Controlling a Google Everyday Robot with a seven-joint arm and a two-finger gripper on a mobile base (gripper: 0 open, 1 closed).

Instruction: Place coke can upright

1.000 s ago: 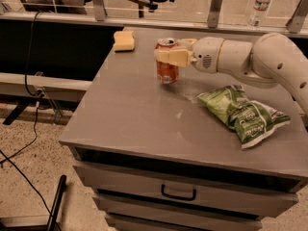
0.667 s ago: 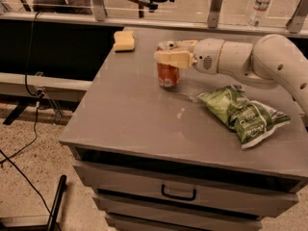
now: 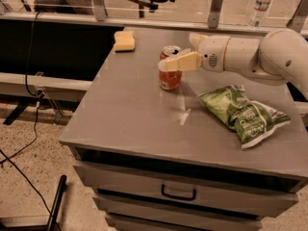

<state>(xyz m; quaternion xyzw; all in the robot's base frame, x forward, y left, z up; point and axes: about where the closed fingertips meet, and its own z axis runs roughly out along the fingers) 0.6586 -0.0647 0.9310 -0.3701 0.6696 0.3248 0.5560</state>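
The red coke can (image 3: 169,77) stands upright on the grey cabinet top (image 3: 130,114), a little behind its middle, silver top facing up. My gripper (image 3: 176,50) reaches in from the right on a white arm and is open around the can's upper part. The near finger (image 3: 183,62) crosses in front of the can just below its rim. The far finger (image 3: 197,37) sits behind and to the right of the can, apart from it.
A green chip bag (image 3: 243,112) lies to the right of the can. A yellow sponge (image 3: 124,41) lies at the back left corner. A clear water bottle (image 3: 260,5) stands beyond the glass rail. Drawers (image 3: 179,192) are below the top, and cables run on the floor at left.
The can has come down slightly, and the can now rests on the top. The fingers have opened.
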